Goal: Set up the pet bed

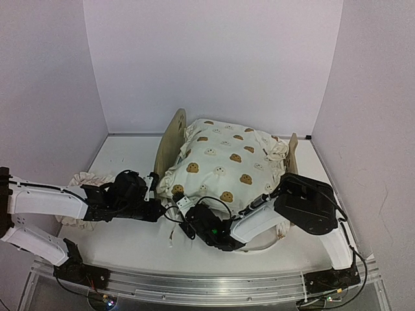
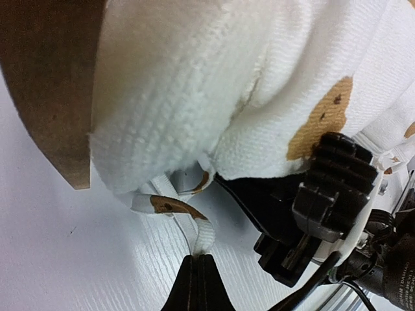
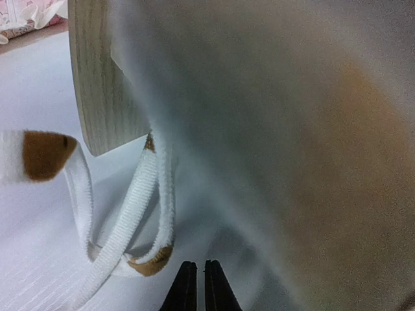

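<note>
Our left gripper [image 2: 198, 272] pinches the tie [image 2: 202, 232]; our right gripper [image 3: 198, 275] is nearly shut, empty. We see the quilt [image 1: 227, 162] on the pet bed [image 1: 172, 136]; the pillow [image 1: 81, 180] waits.

— Can any writing be read anywhere?
— None. The cream quilt with brown bear faces [image 1: 227, 165] carries pictures only, no letters.
— And the small light plywood pet bed [image 1: 172, 133]?
— Wood grain, nothing printed on it.
— What about the lower right corner of the left wrist view?
— Pale marks on a black motor housing [image 2: 401, 285], too small to read.
</note>
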Available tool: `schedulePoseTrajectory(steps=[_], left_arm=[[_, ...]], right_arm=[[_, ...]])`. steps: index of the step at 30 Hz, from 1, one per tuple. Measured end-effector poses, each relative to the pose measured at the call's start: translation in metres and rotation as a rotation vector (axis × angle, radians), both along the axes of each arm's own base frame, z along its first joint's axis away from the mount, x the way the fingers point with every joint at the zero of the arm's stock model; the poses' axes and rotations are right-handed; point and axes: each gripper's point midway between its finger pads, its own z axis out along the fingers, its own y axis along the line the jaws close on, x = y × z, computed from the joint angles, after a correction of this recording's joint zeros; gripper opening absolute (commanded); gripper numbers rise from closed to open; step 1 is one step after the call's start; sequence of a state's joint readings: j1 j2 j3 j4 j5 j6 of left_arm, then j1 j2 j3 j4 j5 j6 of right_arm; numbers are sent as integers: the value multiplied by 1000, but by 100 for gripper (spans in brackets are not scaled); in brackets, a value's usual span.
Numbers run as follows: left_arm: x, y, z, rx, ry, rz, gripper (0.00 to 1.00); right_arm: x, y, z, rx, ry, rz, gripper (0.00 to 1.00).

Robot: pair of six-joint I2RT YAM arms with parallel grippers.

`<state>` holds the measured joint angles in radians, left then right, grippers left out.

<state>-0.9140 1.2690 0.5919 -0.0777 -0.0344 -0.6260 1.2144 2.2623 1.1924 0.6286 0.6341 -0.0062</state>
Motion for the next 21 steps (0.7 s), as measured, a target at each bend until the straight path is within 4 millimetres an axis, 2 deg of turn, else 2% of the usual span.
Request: schedulePoseTrajectory(steps=[12,16,21], left_arm=[[8,8,0,2,-4,36,0],[9,10,0,-3,3,37,0],[14,15,0,-24,27,42,0]], right_arm=[[7,22,3,45,-145,85,8],[2,29,11,107,-156,152,8],[-1,30,7,159,-120,230,10]])
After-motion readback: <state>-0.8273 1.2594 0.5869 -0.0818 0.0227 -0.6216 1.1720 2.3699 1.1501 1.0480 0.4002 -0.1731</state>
